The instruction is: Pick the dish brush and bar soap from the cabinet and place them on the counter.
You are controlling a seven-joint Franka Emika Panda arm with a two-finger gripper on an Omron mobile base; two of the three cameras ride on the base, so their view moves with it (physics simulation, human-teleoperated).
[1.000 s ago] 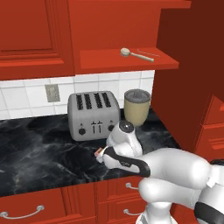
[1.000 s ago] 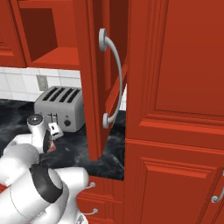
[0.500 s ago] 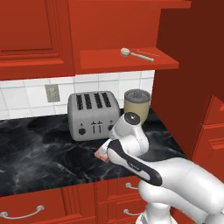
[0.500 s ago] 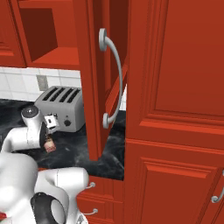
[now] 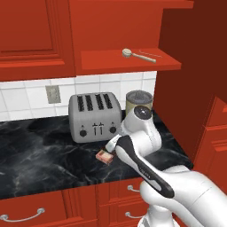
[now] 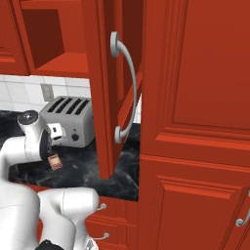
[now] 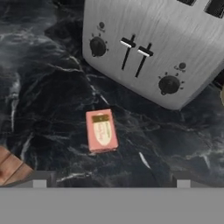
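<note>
The jaws are spread wide and hold nothing; in the hand view their two dark tips stand far apart at the bottom corners, with the soap (image 7: 102,130) lying flat on the desk (image 7: 39,87) between and just beyond them. The gripper (image 5: 111,148) hangs low over the desk, close above the soap (image 5: 105,156), not touching it. The soap is a small pinkish block with a tan face, resting on the black veined desk just in front of the toaster (image 5: 95,116), nearer the toaster's right end. From the right side it shows below the hand, near the front of the desk (image 6: 55,161).

The silver toaster (image 7: 162,48) stands toward the back, against the white tiled wall (image 5: 26,95), its levers and knobs facing the room. A round tan jar (image 5: 138,101) with a grey lid sits just right of it, partly behind the arm's wrist.

Up above, the brush (image 5: 137,54) lies on its side on the red shelf (image 5: 111,62) of the cabinet (image 5: 177,71), round head to the left, thin handle pointing right. The cabinet door (image 6: 105,88) stands open, its curved silver handle (image 6: 126,88) upright.
</note>
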